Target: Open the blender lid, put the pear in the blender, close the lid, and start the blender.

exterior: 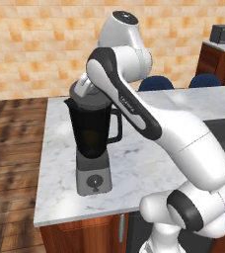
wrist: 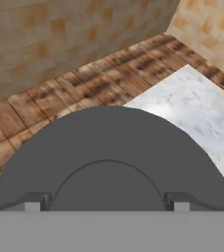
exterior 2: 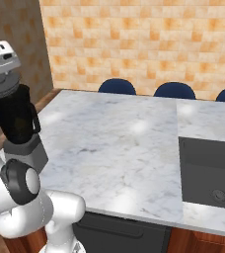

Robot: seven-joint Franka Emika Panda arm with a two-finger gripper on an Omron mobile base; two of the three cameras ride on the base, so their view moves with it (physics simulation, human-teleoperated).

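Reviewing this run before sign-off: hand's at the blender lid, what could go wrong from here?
1. The gripper straddles the centre knob of the blender lid with both fingertips apart, so it may slip off the knob if its grip is off-centre.
2. The blender stands near the counter front edge; a sideways pull might tip or drag it.
3. Something yellowish shows inside the jar, too dim to confirm as the pear.

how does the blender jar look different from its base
The jar is tall, dark and smoky see-through with a side loop handle; the base is boxy, opaque grey with a round front knob. The jar widens toward its rim, while the base is squat. They share one upright stack on the marble counter.
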